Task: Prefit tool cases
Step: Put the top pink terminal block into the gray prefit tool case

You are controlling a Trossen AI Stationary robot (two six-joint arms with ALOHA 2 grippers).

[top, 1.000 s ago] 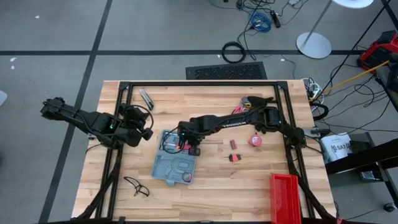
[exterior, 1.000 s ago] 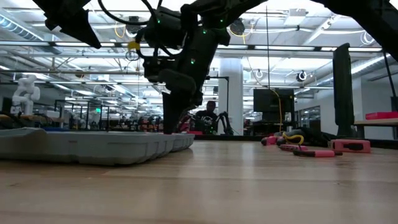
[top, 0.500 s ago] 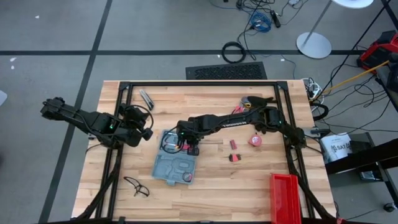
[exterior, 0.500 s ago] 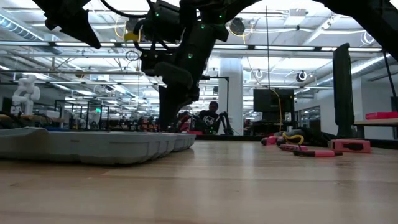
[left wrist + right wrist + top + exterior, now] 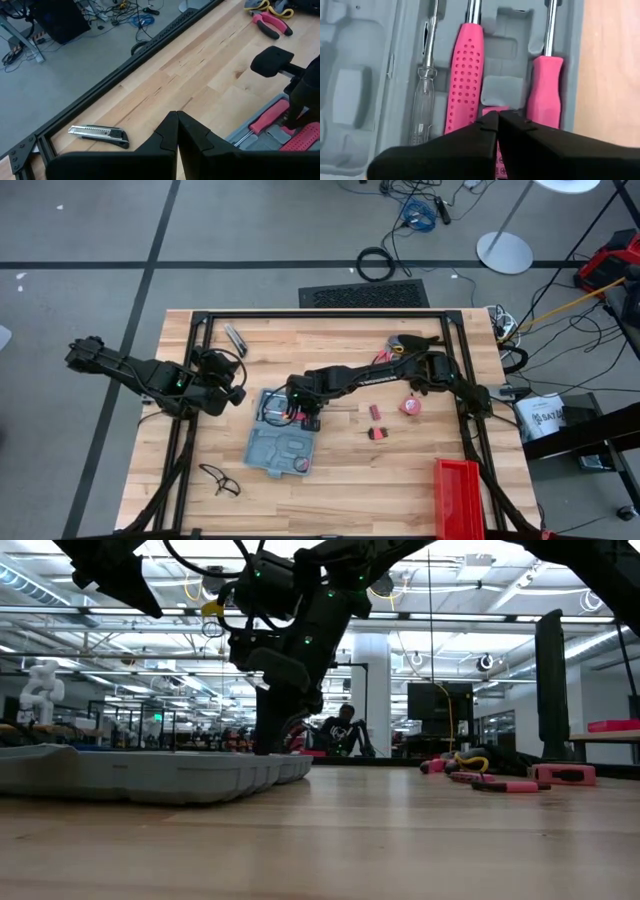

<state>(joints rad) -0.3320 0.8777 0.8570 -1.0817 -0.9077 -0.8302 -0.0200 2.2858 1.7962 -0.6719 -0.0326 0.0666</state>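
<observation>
Even, shadowless light fills my overhead view; the wooden table looks bright and flat, with only faint shade under my arms. At table height I see my own arms as near-black silhouettes against rows of bright ceiling lights, which glare across the hall behind. The near tabletop there is soft and out of focus. From my right wrist, the pink handles in the tool case are mildly blurred, and my right gripper's dark fingers are softer still. My left wrist view is clear, the box cutter crisp, with straight lines bowing slightly near the edges.
</observation>
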